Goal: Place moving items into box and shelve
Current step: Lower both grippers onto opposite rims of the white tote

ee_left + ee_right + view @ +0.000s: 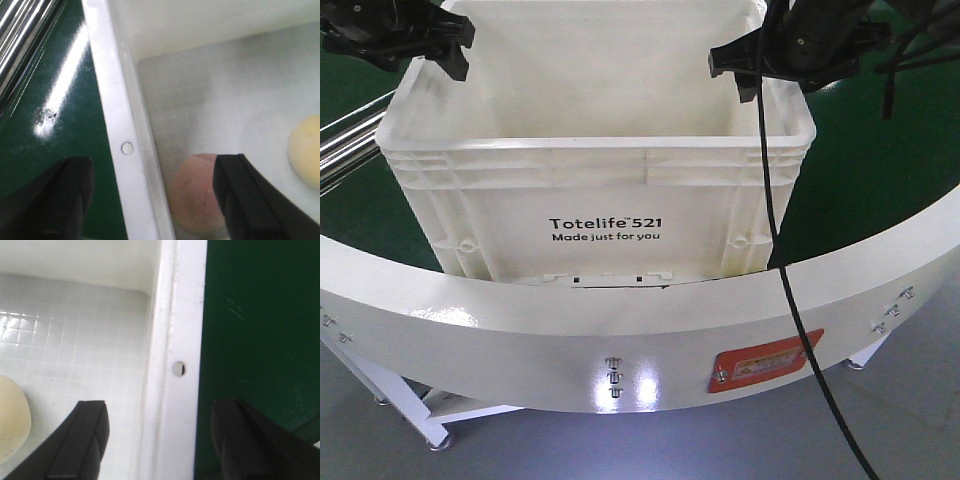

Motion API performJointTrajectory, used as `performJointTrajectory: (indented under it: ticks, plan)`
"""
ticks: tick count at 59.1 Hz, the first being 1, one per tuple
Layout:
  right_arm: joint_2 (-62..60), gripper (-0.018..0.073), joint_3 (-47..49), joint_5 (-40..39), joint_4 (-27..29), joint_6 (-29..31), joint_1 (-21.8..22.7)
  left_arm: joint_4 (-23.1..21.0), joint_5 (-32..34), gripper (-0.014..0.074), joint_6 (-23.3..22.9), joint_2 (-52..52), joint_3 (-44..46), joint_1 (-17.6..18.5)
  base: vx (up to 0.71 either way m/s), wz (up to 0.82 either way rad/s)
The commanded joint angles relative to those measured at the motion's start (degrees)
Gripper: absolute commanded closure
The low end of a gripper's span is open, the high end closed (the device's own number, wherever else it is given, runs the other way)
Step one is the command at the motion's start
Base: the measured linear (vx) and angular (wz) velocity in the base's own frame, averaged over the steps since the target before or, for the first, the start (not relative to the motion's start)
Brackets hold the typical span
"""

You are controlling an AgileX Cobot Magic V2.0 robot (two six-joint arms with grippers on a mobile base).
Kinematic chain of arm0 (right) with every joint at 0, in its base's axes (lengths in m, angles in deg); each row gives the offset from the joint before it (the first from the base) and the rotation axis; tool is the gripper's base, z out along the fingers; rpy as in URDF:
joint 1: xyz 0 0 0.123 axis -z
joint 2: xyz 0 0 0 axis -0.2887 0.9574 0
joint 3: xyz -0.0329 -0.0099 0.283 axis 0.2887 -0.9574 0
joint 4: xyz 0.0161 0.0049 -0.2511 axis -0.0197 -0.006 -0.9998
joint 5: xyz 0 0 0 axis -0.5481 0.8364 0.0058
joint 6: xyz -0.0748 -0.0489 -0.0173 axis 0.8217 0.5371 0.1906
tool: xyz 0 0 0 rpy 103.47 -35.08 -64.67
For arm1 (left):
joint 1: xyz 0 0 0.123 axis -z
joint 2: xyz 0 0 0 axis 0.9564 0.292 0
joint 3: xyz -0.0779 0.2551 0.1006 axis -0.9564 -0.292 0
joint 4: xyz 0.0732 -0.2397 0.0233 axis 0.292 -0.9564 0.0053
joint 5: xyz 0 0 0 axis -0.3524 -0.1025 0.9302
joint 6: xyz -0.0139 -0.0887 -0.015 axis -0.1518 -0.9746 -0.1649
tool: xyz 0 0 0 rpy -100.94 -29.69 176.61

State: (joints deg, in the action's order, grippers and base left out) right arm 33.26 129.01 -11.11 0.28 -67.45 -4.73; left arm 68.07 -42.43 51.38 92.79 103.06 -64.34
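Over at the left, shiny metal bars [20, 30] run beside the dark green surface [75, 100]. The left gripper [152, 200] hangs over the left rim of the large white plastic rectangular crate [600, 190] printed "Totelife 521". Its jaws are spread wide and hold nothing: one black finger [50, 200] sits outside above the green, the other inside above a brownish rounded item [192, 195] lying on the crate floor close to the left wall. Further right on that floor, apart from it, lies a pale yellow ball-like item [307, 150]. The right gripper [167, 445] straddles the crate's right rim likewise, wide open and empty, one finger inside near the yellow item, the other over the green. The crate stands behind a curved white rail [520, 330], and a black cable [790, 300] drops past its right front corner.
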Motion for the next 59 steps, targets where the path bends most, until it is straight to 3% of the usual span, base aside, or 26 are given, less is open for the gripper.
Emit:
performJointTrajectory:
  ticks: [1,11,25,59]
  plan:
    - [-2.44,0.0071,2.04,-1.75,-1.3,-0.42,0.37,1.53,0.64,0.0006,-1.21,-2.36,1.9,0.23,0.0,0.0]
    - [-1.74,0.0071,2.04,-1.69,-0.79,-1.3,1.11,2.96,-1.23,0.0006,-2.7,-1.5,1.9,0.05,0.0,0.0]
    - [-1.58,0.0071,2.04,-1.0,5.95,2.23,4.26,3.18,-1.15,0.0006,-3.61,-0.97,1.9,0.05,0.0,0.0]
    - [-1.64,0.0071,2.04,1.63,6.15,4.62,4.16,3.67,-1.22,0.0006,-3.5,0.8,1.9,0.05,0.0,0.0]
